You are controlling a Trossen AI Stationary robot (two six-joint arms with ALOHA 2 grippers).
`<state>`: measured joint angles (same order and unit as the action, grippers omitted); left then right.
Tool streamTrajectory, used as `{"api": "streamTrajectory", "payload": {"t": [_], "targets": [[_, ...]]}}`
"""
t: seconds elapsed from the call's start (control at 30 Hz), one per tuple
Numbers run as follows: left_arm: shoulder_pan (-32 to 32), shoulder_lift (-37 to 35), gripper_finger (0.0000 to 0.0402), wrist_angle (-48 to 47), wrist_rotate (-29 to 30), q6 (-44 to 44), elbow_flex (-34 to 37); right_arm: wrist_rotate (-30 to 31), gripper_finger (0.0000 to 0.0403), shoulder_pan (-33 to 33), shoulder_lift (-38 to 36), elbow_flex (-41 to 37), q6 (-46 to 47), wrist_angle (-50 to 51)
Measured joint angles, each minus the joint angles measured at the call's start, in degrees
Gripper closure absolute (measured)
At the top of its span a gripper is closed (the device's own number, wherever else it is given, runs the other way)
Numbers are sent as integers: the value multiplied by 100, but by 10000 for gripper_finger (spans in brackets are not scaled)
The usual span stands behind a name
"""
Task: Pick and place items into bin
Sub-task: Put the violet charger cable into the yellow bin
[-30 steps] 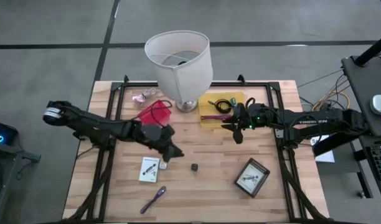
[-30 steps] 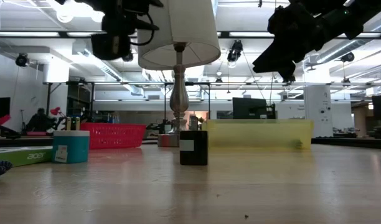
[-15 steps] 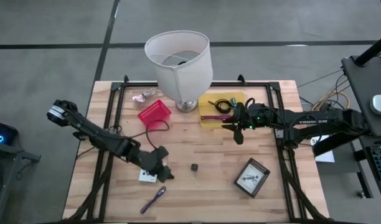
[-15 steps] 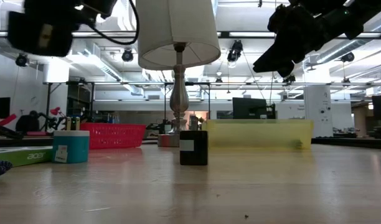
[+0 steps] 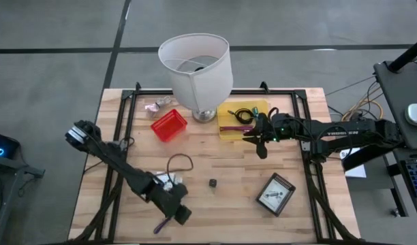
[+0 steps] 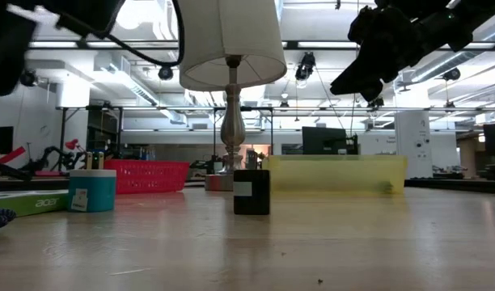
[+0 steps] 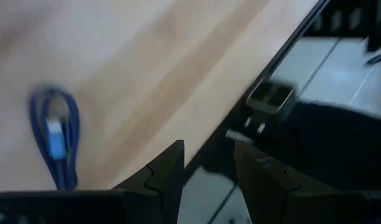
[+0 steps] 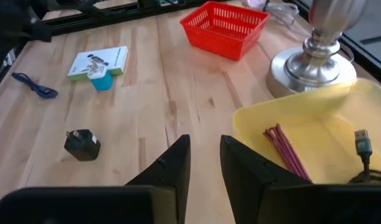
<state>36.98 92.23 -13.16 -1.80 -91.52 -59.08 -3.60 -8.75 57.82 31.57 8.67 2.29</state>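
A purple-blue looped cord [image 5: 165,222] [image 7: 56,134] lies flat by the table's near edge. My left gripper [image 5: 180,216] [image 7: 209,152] hovers just right of it, open, over the table's edge. A small black cube [image 5: 212,182] [image 8: 83,144] [image 6: 251,191] stands mid-table. A white packet [image 5: 163,184] [image 8: 98,61] lies flat with a teal cap [image 8: 102,81] beside it. My right gripper [image 5: 258,144] [image 8: 204,140] hangs near the yellow bin [image 5: 244,117] [image 8: 315,121], fingers a little apart and empty. The bin holds red-purple sticks [image 8: 284,149] and a black cable [image 8: 363,146].
A white-shaded lamp [image 5: 196,68] stands at the far side, its base [image 8: 312,65] next to the bin. A red basket [image 5: 169,124] [image 8: 225,25] sits left of it, a pink wrapper [image 5: 157,104] behind. A dark box [image 5: 275,194] lies near the right front.
My left arm has swung from beside the red basket toward the table's near edge, passing over the white packet, and its gripper now hangs by the purple-blue cord. The right arm and the objects have stayed put.
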Motion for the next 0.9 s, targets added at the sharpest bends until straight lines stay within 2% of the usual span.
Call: {"api": "streamTrajectory", "payload": {"t": [0.17, 0.43, 0.9], "targets": [[230, 503, 276, -515, -628, -441, -349, -4, 331, 0, 0, 0, 17, 91], [485, 749, 276, -2004, -755, -869, -953, -2, 326, 0, 0, 0, 33, 91], [537, 767, 276, -2335, -801, -991, -569, -1, 329, 0, 0, 0, 33, 94]]}}
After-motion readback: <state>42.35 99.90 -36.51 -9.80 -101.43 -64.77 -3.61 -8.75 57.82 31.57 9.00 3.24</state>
